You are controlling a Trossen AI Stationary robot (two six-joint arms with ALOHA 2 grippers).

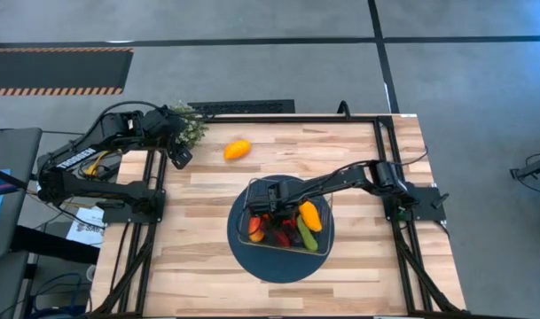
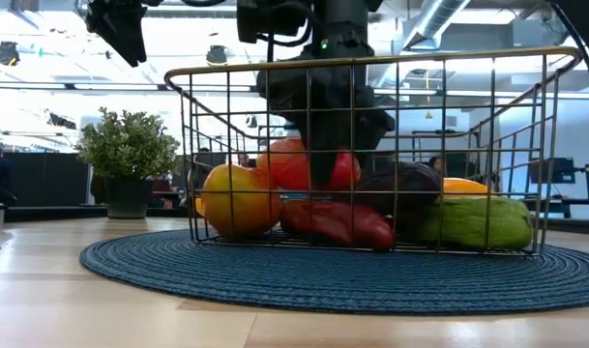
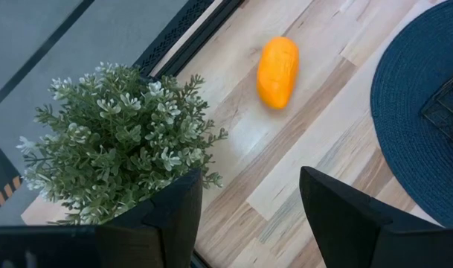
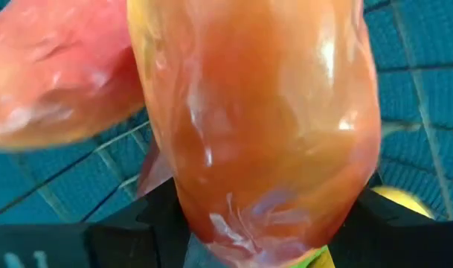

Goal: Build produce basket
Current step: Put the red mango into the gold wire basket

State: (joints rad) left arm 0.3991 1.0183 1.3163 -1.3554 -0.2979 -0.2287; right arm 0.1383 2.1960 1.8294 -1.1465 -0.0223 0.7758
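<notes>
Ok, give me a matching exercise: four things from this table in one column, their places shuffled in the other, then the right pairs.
Things:
1. orange pepper
2. potted plant
3. green vegetable
4. right hand

Places:
A. lying inside the wire basket
B. at the table's far edge, by the left hand
C. alone on the bare wood, outside the blue mat
D. lowered into the basket among the produce

Pairs: 1-C, 2-B, 3-A, 4-D
</notes>
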